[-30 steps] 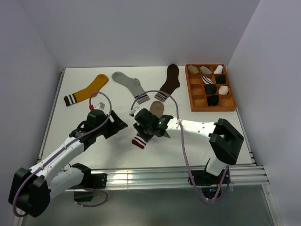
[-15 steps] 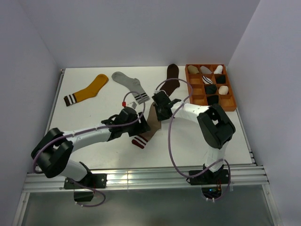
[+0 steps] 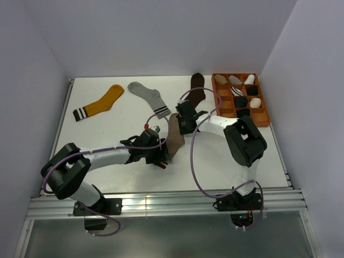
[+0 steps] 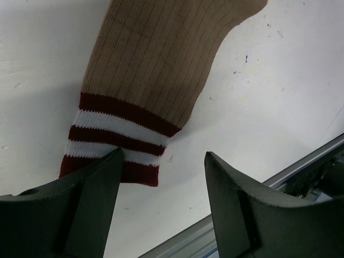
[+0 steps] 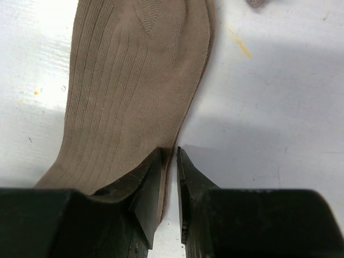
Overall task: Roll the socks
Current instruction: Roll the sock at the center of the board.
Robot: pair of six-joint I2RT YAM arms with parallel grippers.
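Now, left end effector (image 4: 162, 156) spread at taupe sock (image 4: 156, 59) cuff, right end effector (image 5: 170, 151) pinching foot.

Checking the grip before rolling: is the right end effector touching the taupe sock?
Touching. In the right wrist view, the right end effector pinches the taupe sock at its edge, with fabric running between the nearly shut tips.

Ribbed knit taupe sock (image 5: 134, 91) on matt white table (image 5: 269, 107).
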